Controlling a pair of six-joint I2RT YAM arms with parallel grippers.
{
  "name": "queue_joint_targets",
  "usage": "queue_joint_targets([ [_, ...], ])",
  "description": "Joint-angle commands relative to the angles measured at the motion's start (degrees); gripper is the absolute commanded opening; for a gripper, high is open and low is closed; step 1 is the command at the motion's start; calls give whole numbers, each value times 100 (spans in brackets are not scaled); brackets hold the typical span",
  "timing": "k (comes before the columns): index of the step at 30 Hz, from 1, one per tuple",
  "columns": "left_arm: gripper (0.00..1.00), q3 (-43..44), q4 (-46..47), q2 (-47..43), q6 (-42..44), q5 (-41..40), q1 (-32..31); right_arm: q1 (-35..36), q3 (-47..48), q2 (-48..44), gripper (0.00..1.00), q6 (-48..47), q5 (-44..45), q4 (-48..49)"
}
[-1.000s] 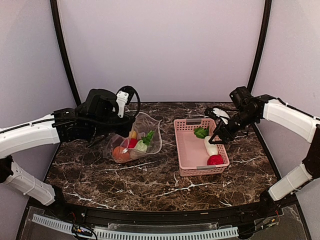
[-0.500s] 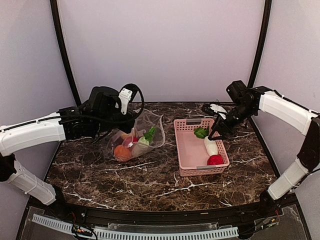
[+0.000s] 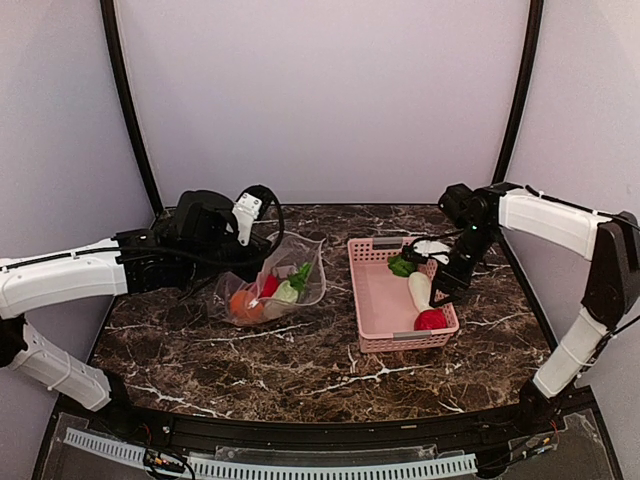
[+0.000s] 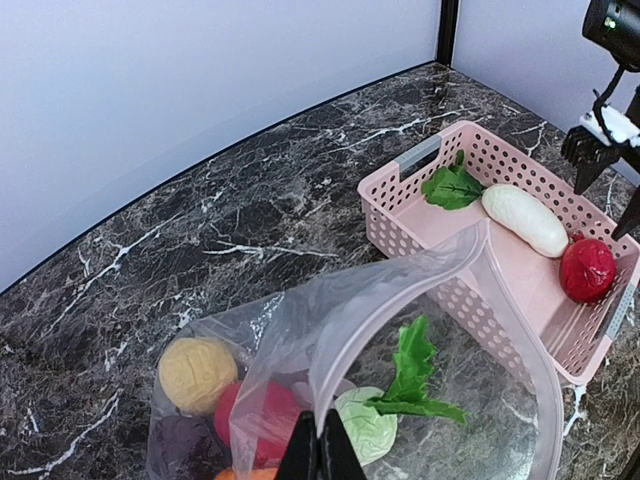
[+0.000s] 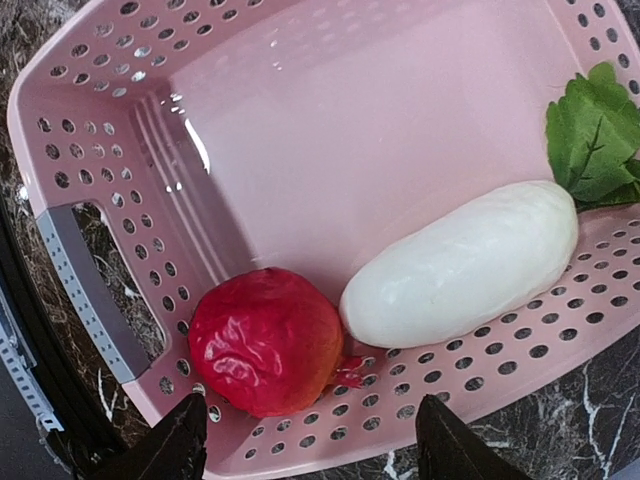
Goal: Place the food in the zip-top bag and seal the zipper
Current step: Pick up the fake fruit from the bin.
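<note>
The zip-top bag (image 3: 278, 282) lies left of centre with its mouth held open toward the basket. My left gripper (image 3: 253, 262) is shut on the bag's near rim (image 4: 322, 452), on the pale zipper strip (image 4: 385, 305); no slider shows. Inside the bag are a yellow ball (image 4: 197, 373), a red ball (image 4: 262, 418) and a pale green cabbage with green leaves (image 4: 372, 422). My right gripper (image 5: 312, 425) hangs open over the pink basket's near right corner, its fingertips (image 5: 192, 425) straddling a red ball (image 5: 265, 340). Beside that ball lies a white radish (image 5: 465, 265).
The pink basket (image 3: 378, 330) stands right of centre on the dark marble table, with grey handles (image 5: 75, 270) at both ends. A black curved frame and pale walls ring the table's back and sides.
My right gripper has moved down from over the basket's right side to low over its near right corner, above the red ball. The left arm and bag shifted slightly.
</note>
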Motion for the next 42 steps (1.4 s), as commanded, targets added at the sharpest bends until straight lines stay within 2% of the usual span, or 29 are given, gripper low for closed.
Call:
queue_joint_targets([
  [1, 1, -85, 73, -320, -63, 68, 17, 348, -115, 265, 68, -127, 404, -289],
  [9, 1, -110, 106, -531, 2, -111, 27, 812, -94, 731, 70, -101, 995, -300],
  [18, 1, -97, 84, -587, 36, -102, 23, 857, -100, 876, 74, -97, 1007, -410],
  [28, 1, -94, 66, -558, 66, -128, 24, 860, -146, 1024, 75, -57, 1020, -251],
  [34, 1, -98, 68, -588, 77, -158, 23, 868, -6, 1032, 56, -74, 973, -219],
  [42, 1, -95, 71, -577, 125, -229, 24, 846, 284, 843, 45, -60, 526, 4],
])
